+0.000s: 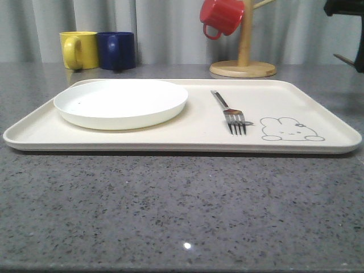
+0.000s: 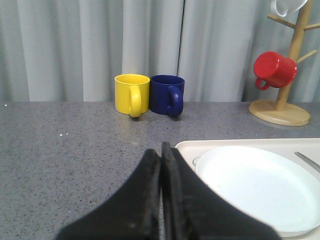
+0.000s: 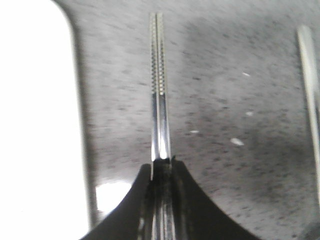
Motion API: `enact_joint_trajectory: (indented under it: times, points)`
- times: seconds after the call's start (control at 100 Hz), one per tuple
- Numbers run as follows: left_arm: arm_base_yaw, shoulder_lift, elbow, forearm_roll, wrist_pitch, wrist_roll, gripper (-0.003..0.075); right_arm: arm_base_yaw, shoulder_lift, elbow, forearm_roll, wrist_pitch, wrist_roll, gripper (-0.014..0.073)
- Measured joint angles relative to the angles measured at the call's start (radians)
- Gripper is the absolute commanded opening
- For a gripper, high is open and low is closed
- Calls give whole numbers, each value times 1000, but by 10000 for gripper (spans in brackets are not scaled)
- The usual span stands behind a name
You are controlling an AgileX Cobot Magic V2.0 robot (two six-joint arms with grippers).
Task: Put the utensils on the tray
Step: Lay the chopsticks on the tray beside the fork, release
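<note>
Left gripper: seen in the left wrist view, its black fingers pressed together with nothing between them, held over the grey counter just beside the tray's corner.
Right gripper: seen in the right wrist view, clamped on the chopsticks, which are held side by side and point away from it over the counter, next to the tray's rounded edge.
Tray: laid flat on the counter.
Fork: laid on the tray, tines toward the near rim, between the plate and the rabbit drawing.
Plate: set on the tray's left half.
Spoon: a slim pale handle is glimpsed on the counter, well apart from the chopsticks; what it is cannot be told.
Far side: a yellow mug and blue mug are set touching; a red mug is hung on a wooden stand.
</note>
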Motion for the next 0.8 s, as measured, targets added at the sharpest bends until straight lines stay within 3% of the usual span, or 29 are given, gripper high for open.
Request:
enact_joint_trajectory:
  times: [0.42, 0.8]
  points:
    - [0, 0, 0, 0, 2, 0, -18, 242, 21, -19, -4, -44, 172, -52]
    - [0, 0, 0, 0, 2, 0, -18, 296, 129, -19, -9, -146, 257, -52]
